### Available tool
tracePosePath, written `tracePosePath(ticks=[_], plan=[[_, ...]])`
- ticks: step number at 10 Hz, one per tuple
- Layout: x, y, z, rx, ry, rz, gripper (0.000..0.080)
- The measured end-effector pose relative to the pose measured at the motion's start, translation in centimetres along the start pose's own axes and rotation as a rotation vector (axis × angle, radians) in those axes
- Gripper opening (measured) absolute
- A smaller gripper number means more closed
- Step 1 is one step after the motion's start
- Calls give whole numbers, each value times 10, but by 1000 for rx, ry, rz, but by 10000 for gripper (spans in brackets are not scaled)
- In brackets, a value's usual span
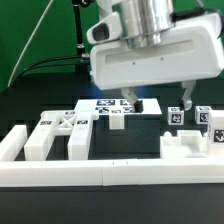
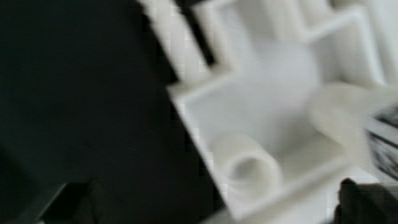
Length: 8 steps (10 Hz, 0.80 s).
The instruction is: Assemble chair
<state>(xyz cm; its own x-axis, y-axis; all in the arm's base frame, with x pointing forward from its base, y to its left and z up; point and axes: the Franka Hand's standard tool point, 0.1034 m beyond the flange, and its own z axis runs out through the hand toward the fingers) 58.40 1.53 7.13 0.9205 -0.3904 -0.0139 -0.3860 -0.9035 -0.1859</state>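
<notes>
Claw (image 1: pixel 140 101) hung spread wide and empty over the dark table near the marker board (image 1: pixel 104 105). The chair's barred frames (image 1: pixel 60 136) lay to the exterior view's left of that board, small blocks (image 1: pixel 176 118) to its right. The plastic looked stiff, light and slick, so I'd pinch a thin bar. Only square tags showed, no readable writing.

A broad white hand housing (image 1: pixel 155 60), glossy and box-like with rounded corners, is topped by a pale grey cylindrical wrist (image 1: pixel 145 15). A small white block (image 1: pixel 100 31) is fixed at its side toward the exterior view's left. Two slim grey fingers (image 1: pixel 135 101) are carried beneath it.
</notes>
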Motion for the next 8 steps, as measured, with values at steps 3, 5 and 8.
tracePosePath(ticks=[3, 5, 8], plan=[[-14, 44, 5, -124, 52, -329, 649], [-18, 46, 6, -131, 35, -437, 649], [-31, 60, 19, -140, -19, -491, 649]])
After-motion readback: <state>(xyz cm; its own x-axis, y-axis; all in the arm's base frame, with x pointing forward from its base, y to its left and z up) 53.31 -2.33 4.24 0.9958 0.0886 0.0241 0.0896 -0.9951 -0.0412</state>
